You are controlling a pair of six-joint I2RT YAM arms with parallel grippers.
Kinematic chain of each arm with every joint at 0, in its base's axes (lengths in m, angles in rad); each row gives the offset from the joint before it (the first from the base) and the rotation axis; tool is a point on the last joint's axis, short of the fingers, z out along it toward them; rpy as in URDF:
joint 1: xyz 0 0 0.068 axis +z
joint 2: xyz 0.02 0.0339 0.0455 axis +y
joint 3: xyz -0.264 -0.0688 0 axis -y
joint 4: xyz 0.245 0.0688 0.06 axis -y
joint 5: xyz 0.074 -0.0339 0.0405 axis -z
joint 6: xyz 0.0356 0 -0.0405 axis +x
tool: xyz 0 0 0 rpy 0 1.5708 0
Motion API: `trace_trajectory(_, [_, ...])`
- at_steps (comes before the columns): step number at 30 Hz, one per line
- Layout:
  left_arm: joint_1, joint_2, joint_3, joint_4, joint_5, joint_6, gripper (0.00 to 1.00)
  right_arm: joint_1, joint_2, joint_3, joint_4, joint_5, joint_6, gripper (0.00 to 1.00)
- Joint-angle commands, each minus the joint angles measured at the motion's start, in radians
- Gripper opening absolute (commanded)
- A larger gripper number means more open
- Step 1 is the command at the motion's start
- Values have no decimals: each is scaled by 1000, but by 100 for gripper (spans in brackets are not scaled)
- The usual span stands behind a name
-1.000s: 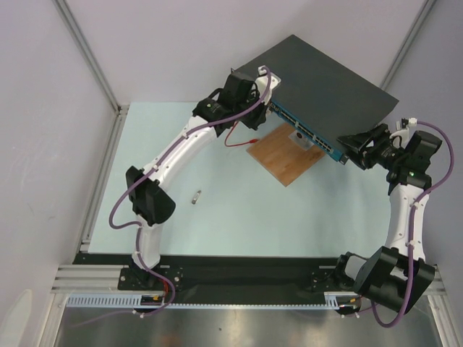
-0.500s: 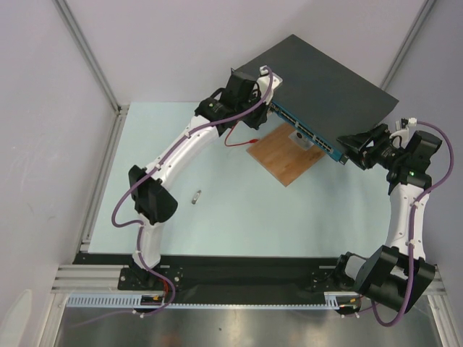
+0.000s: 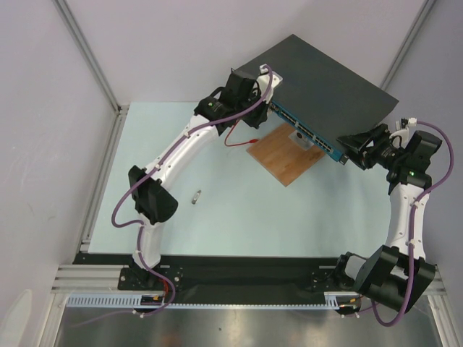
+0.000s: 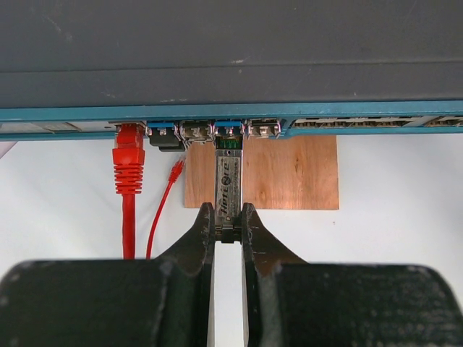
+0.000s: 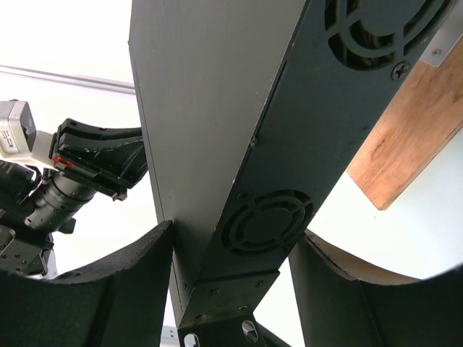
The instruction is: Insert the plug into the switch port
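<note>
Plug point(image 4: 228, 184) tip in switch point(image 4: 217, 58) port, pinched by left pincer point(image 4: 228, 231); right pincer point(image 5: 231, 264) clamped on switch end.

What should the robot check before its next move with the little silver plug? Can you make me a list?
1. The left gripper pinches the plug at its back end: ok.
2. The plug points straight at a port on the blue front edge of the switch: ok.
3. The right gripper has a finger on each side of the switch: ok.
4. The red cable sits apart from the plug: ok.
5. The plug is pushed all the way in: cannot tell; its tip is at the port's mouth.
</note>
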Motion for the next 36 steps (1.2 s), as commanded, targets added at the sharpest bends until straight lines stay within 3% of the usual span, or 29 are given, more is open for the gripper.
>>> trace_trajectory(1, [-1,-16,60,57,7,-11,0,28,18,28,48,30,-83,0])
trace_trajectory(36, [-18,38,115,104,47,-14,0,39,26,23,47,39,-94,0])
